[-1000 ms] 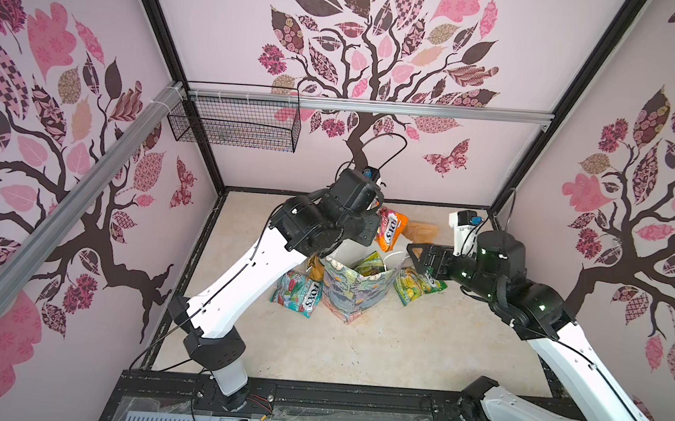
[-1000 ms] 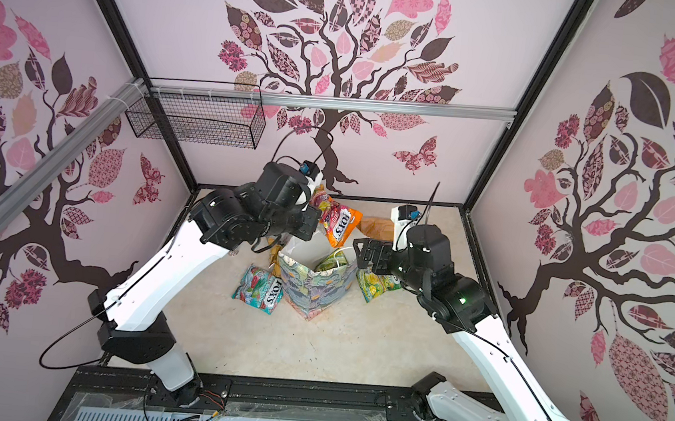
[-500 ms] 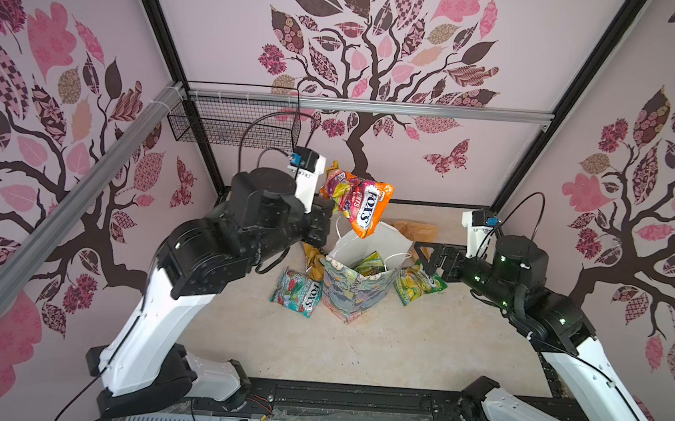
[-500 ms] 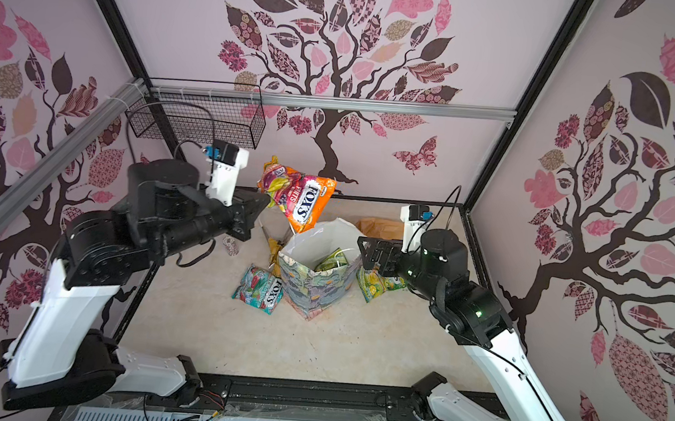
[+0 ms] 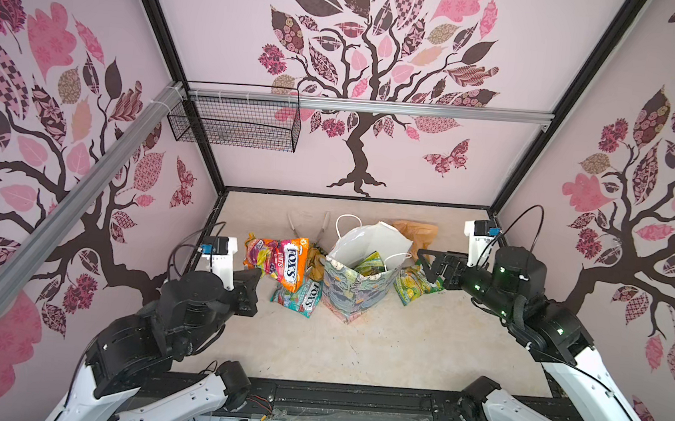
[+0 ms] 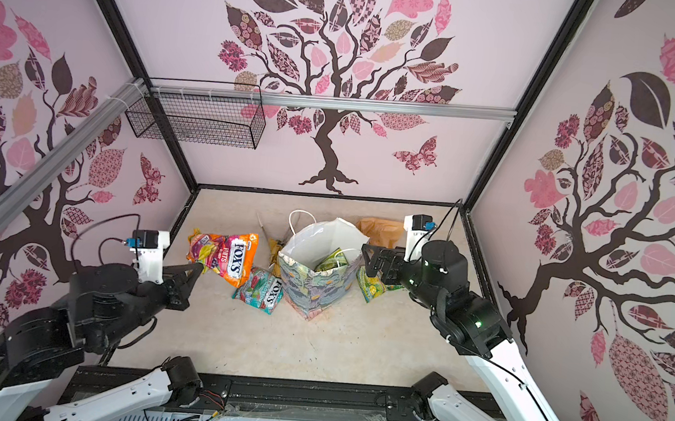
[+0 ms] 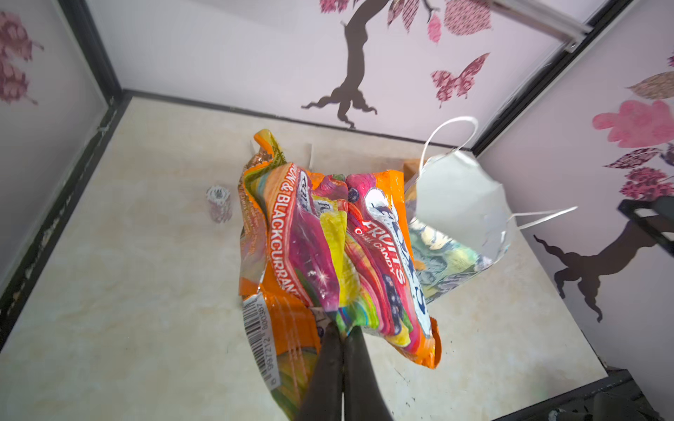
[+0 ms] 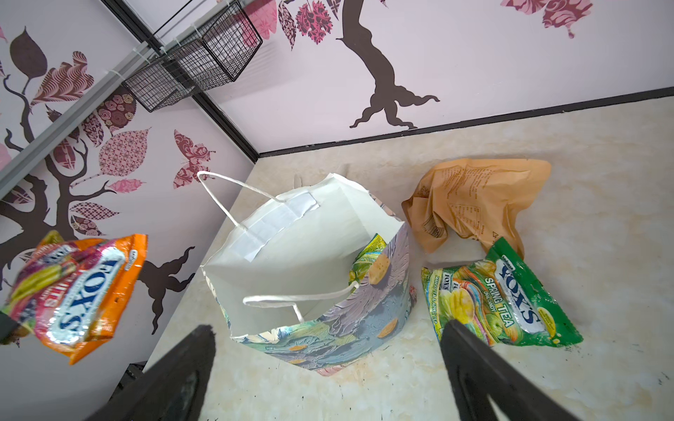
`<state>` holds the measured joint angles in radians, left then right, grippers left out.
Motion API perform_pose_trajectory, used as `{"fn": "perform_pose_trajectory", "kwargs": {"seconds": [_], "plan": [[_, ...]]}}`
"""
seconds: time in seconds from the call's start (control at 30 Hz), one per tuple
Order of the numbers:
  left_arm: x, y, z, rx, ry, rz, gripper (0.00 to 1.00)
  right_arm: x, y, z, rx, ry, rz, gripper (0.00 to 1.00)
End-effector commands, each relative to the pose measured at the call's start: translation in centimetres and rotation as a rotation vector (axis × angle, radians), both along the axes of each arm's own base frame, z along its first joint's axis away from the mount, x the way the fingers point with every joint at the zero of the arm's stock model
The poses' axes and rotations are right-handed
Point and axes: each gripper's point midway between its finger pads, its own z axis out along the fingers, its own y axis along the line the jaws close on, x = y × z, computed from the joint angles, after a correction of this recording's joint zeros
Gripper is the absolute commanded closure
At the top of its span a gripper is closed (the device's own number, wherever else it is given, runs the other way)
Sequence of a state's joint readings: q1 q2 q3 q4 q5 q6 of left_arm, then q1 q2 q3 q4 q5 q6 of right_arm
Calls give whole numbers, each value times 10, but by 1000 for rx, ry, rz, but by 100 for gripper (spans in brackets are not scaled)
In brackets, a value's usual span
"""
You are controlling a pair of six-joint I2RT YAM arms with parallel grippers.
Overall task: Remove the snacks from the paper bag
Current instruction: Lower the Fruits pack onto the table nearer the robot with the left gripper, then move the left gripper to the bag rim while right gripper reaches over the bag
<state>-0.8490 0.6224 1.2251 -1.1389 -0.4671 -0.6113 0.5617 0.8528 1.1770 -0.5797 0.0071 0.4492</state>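
The left gripper [image 7: 341, 328] is pinching the orange FOX'S pouch [image 7: 328, 237], dangling it clear of the paper bag [image 5: 355, 292], while the right gripper [image 5: 427, 266] is hovering spread wide beside it, likely for the green-yellow pouch [image 5: 371, 262] inside.

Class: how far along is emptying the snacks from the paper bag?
Done: a teal-red pouch and one green pouch lie on the table beside the paper bag. In hand: the left gripper has its jaws shut on the orange pouch, outside the bag. Left: a second green pouch sits inside; the right gripper is open.
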Motion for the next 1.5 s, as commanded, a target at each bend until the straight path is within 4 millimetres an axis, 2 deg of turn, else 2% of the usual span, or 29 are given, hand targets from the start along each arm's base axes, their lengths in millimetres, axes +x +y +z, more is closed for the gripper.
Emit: {"fn": "perform_pose_trajectory", "kwargs": {"seconds": [0.0,0.07,0.2,0.4,0.5,0.67,0.8,0.93,1.03,1.07,1.13,1.2,1.3,1.47], "plan": [[1,-8,-35,-128,74,52,100,0,1,9,24,-21,2,1],[-2,-14,-64,-142,142,50,100,0,2,6,22,-14,9,0],[-7,-37,-124,-161,296,6,100,0,3,-1,12,-3,13,0],[-14,-65,-197,-229,454,-34,100,4,9,-5,13,2,26,1],[-21,-72,-230,-222,539,-37,100,6,11,-5,16,4,33,0],[-25,-69,-263,-145,597,-33,100,6,13,-8,24,7,40,1],[-26,-66,-269,-103,603,-35,78,4,11,-8,20,6,37,1],[-21,-64,-257,-100,560,-35,48,3,11,-9,24,9,39,0],[-15,-49,-233,-48,486,-5,28,3,12,-9,21,12,43,1],[-12,-42,-219,-42,448,16,20,3,12,-9,18,11,45,1],[-5,-40,-186,-45,356,-2,14,3,12,-4,19,0,46,0],[1,-32,-144,-27,260,-3,9,3,12,2,18,-12,51,1],[8,-25,-86,30,149,-19,4,7,19,11,5,-24,80,1],[25,-37,-2,99,-18,-97,2,29,45,17,-87,15,162,0]]}}
